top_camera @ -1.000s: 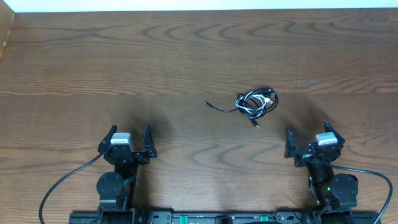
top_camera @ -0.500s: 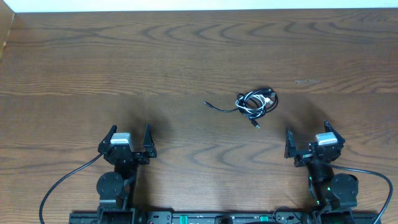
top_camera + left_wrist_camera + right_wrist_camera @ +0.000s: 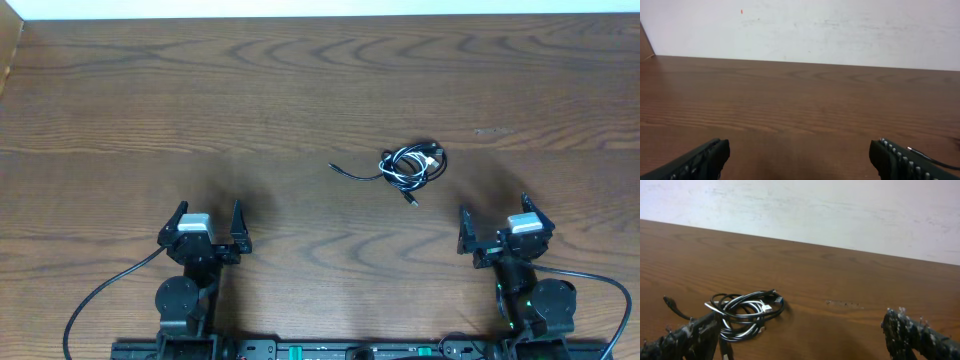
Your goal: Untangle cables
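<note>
- While neither hand is touching them, the cables (image 3: 412, 166) are found lying in one small tangled bundle on the worktop (image 3: 300, 80), black cords being looped together with a white one.
- From the bundle, one loose black end (image 3: 345, 172) is stretched out flat toward the left arm's side, and a short tail with a small plug (image 3: 413, 201) is pointed toward the robot.
- Nearest the bundle, the right hand (image 3: 493, 204) is placed on the robot's side of it and a little to the right, apart from it; its jaws are spread wide and nothing is gripped.
- Through the right wrist camera the bundle is seen just beyond one finger (image 3: 685, 337) of the right hand, apart from it.
- Farther from the bundle, well apart on the side of the loose black end, the left hand (image 3: 210, 206) is placed over the worktop, likewise released, with nothing between its jaws.
- Through the left wrist camera bare wood is shown between the fingers of the left hand; a thin black cord (image 3: 935, 161) is glimpsed at the edge on the bundle's side, and which cord it is cannot be told.
- Beyond the bundle, away from the robot, the worktop's far edge is met by a pale wall (image 3: 840, 210).
- Behind each hand, farthest from the bundle, a thicker black lead (image 3: 100, 290) is trailed from the hand itself.
</note>
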